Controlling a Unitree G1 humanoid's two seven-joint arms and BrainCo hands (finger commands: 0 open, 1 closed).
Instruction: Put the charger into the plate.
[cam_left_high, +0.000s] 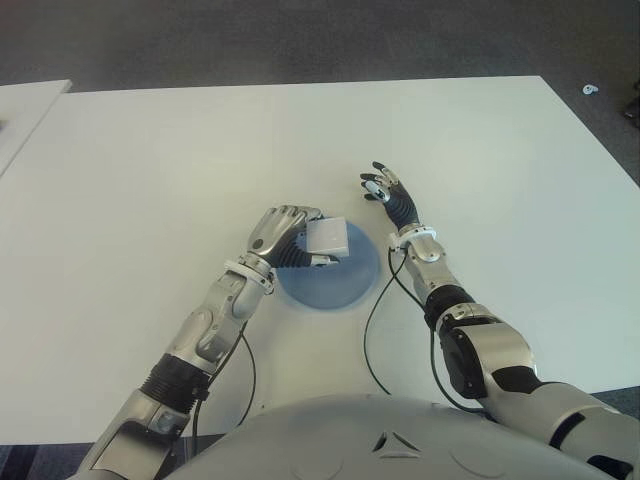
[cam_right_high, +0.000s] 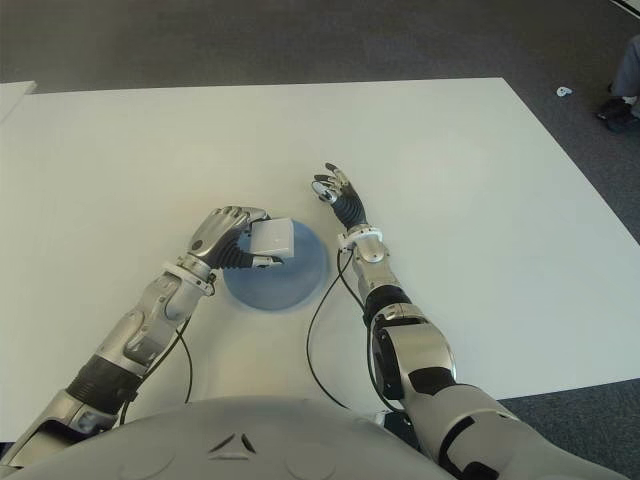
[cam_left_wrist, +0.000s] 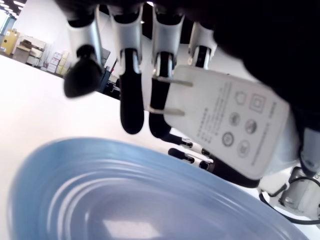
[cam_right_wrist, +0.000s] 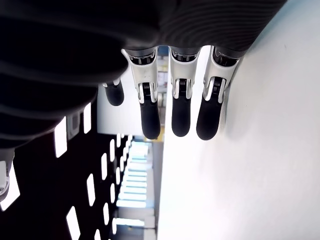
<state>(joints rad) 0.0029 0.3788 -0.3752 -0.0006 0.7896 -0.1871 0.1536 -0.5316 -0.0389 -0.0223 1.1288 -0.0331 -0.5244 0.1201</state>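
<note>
- A white table (cam_left_high: 200, 160) fills most of the scene, seen from above the robot's chest, with dark carpet beyond its far edge.
- A round blue plate (cam_left_high: 335, 285) sits on the table near the robot, between its two arms.
- The left hand (cam_left_high: 285, 235) is at the plate's left rim, fingers curled around a white charger (cam_left_high: 328, 238).
- The charger is a flat square block, held above the plate's far part; the wrist view shows a gap between it and the plate.
- In the left wrist view, the charger (cam_left_wrist: 227, 127) shows two metal prongs and printed symbols on its face, with the fingers (cam_left_wrist: 131, 75) behind it and the blue plate (cam_left_wrist: 125, 200) below.
- The right hand (cam_left_high: 390, 195) shows just beyond the plate's right side, above the bare table, fingers extended and holding nothing.
- Black cables hang from both forearms across the table's near edge.
</note>
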